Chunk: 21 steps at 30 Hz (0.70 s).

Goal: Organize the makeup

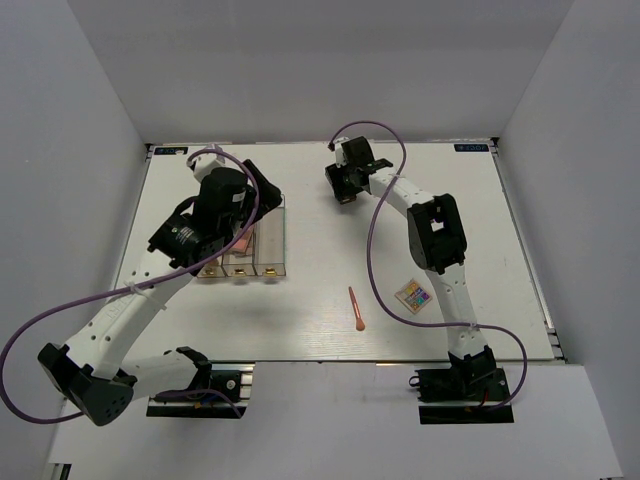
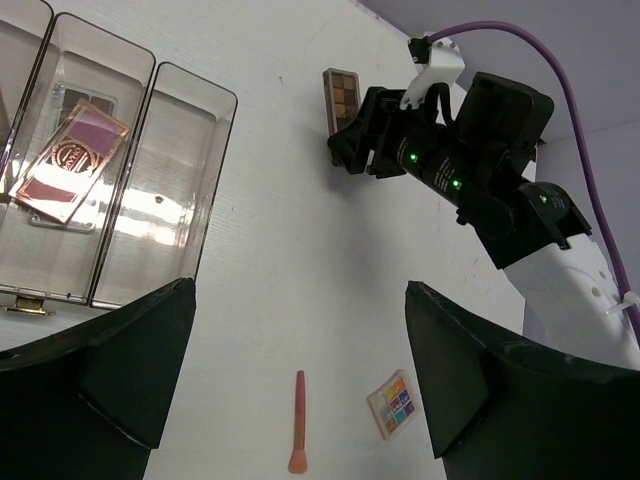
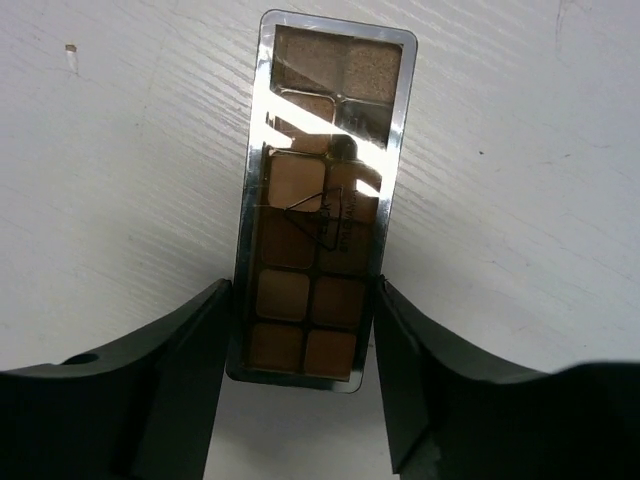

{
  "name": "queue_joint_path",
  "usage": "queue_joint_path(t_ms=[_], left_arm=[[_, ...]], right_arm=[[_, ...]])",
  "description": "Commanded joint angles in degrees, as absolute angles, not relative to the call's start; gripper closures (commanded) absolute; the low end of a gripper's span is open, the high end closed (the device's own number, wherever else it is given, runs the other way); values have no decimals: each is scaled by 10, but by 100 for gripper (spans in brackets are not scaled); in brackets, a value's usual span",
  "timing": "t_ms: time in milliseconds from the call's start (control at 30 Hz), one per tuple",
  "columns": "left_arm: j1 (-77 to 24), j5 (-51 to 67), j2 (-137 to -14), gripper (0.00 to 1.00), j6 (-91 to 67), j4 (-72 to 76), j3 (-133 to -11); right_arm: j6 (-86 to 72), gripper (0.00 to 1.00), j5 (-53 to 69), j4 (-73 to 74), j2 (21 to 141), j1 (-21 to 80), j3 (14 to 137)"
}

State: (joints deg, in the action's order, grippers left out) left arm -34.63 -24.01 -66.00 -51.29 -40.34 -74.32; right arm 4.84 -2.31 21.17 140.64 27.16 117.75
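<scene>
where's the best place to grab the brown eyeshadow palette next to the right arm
Grip it across its narrow width, on the two long edges near one end, coming straight down from above. The brown eyeshadow palette lies flat on the table and is long and thin, so only its short span fits between the fingers. The right gripper straddles it that way, fingers against both long edges.

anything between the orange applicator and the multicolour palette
No. The table between the orange applicator and the multicolour palette is bare, as the left wrist view shows.
</scene>
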Motion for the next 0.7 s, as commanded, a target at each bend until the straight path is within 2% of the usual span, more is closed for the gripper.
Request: queue_joint_path(t_ms=[0, 33, 100, 167, 267, 467, 667], left_arm=[[-348, -251, -635, 5, -520, -412, -750], [-348, -250, -635, 5, -521, -412, -749], [-348, -249, -633, 5, -520, -408, -746], [-348, -241, -629, 5, -517, -392, -740], [-348, -211, -611, 5, -487, -348, -721], [-348, -181, -581, 5, -455, -301, -701], [-348, -187, -562, 5, -443, -307, -709]], right_arm=[[43, 50, -6, 219, 1415, 265, 1179], [45, 59, -6, 221, 1412, 266, 1173], [47, 66, 27, 225, 1400, 265, 1168], [47, 84, 60, 228, 1377, 265, 1162], [37, 98, 111, 228, 1322, 265, 1140], [-30, 100, 264, 199, 1197, 279, 1062], [-83, 100, 323, 202, 1158, 323, 1047]])
